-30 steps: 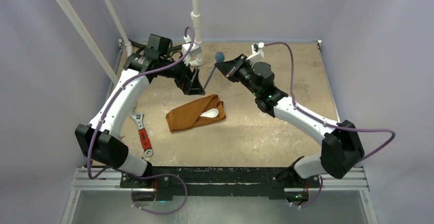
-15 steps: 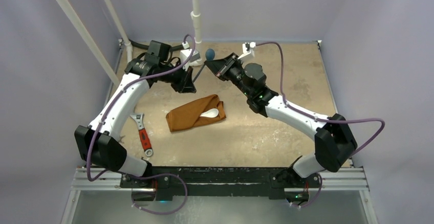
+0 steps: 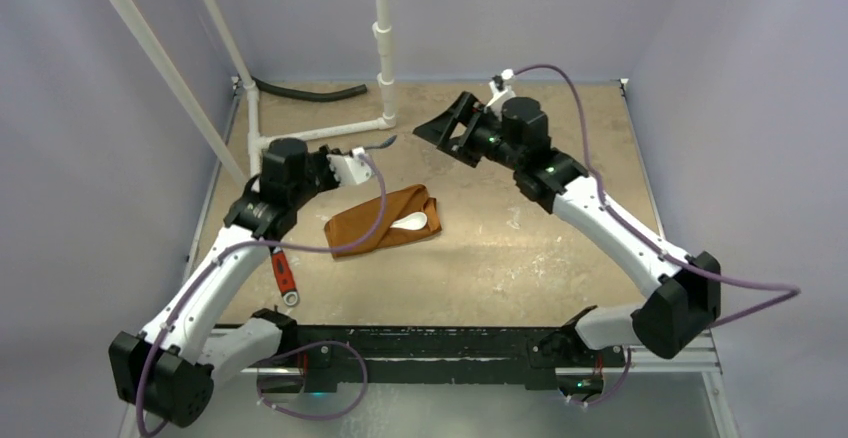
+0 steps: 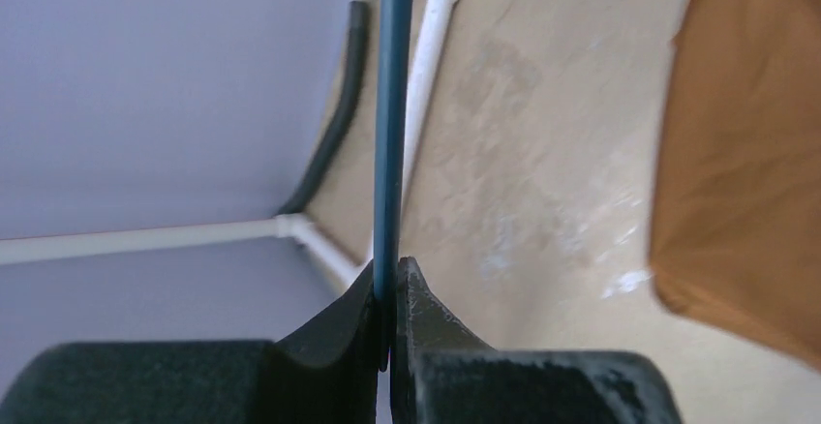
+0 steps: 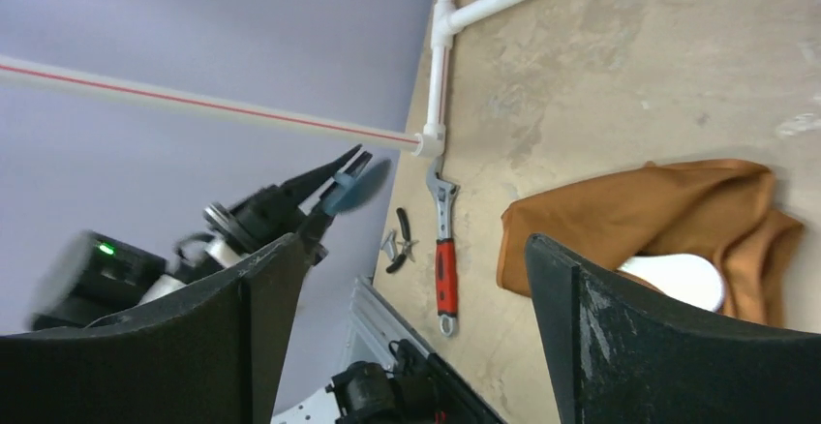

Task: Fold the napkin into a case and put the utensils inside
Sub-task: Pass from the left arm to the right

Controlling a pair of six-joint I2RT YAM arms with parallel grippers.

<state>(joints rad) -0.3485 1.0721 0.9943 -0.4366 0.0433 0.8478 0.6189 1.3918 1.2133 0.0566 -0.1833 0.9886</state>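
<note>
The rust-orange napkin [image 3: 382, 221] lies folded as a long case in the middle of the table, with a white spoon [image 3: 411, 222] resting in its open right end. My left gripper [image 3: 362, 155] is shut on the thin grey-blue utensil [image 4: 392, 134], holding it above the table just behind the case; its teal end [image 5: 354, 188] points away from the jaws. My right gripper [image 3: 447, 124] hangs open and empty above the far middle of the table, behind the case [image 5: 629, 213] and the spoon [image 5: 681, 280].
A red-handled wrench [image 5: 445, 271] and small black pliers [image 5: 399, 241] lie left of the case, near the front edge. A white pipe frame [image 3: 384, 53] and a black hose [image 3: 303, 92] stand at the back left. Purple walls close in the table.
The utensil passed from my right gripper to my left. The left jaws shut on it and drew back toward the near left, while the right jaws opened and pulled away.
</note>
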